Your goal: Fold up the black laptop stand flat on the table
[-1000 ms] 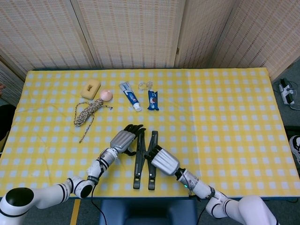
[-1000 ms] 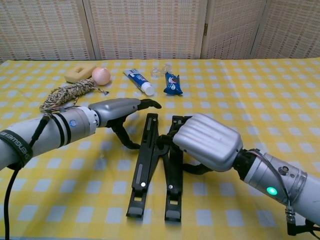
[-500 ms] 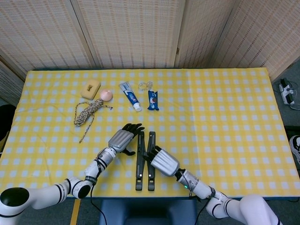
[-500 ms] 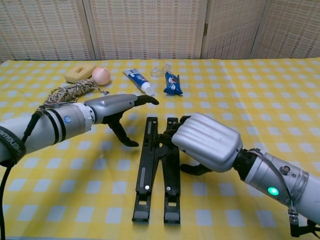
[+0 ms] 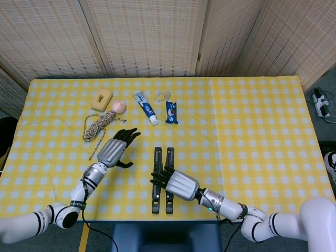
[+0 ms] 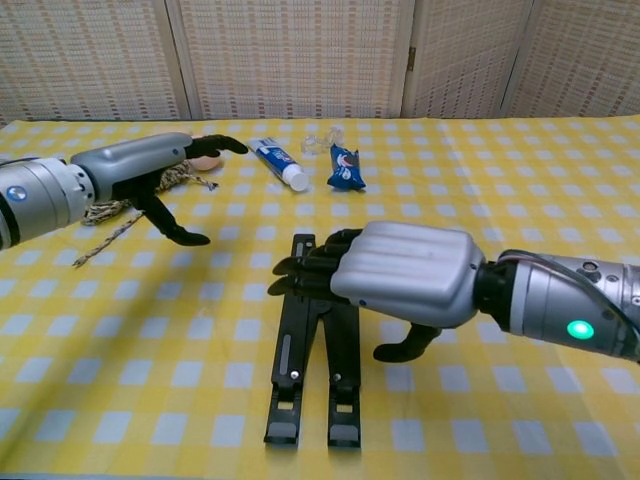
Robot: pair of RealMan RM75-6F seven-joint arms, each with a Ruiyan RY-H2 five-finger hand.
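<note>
Down near the front edge of the table (image 5: 252, 157), the black stand (image 5: 162, 181) lay flat on the yellow checked cloth. Its two long bars lay side by side, very close, and ran from the front edge toward the middle of the table. In the chest view the stand (image 6: 318, 370) showed two small feet at its near end.

The right hand (image 5: 176, 184) was over the stand, about halfway along the bars. Its dark fingers (image 6: 305, 272) were stretched out flat across both bars, and its thumb hung down on the right side. I could not tell if the fingers touched the bars or just floated above them. It did not grip anything.

The left hand (image 5: 114, 149) was off to the left, well apart from the stand. In the chest view this hand (image 6: 140, 165) was lifted off the cloth with its fingers spread out and its thumb pointing down. It held nothing.

Farther back, a bundle of rope (image 5: 97, 127) lay on the left part of the cloth, just behind the left hand. Behind that sat a pink ball (image 5: 119, 106) and a yellow sponge (image 5: 101, 99). Near the middle lay a toothpaste tube (image 5: 146, 107) and a small blue packet (image 5: 171, 112), with something small and clear (image 5: 163, 96) behind them. A woven screen (image 5: 157, 37) stood behind the table.
</note>
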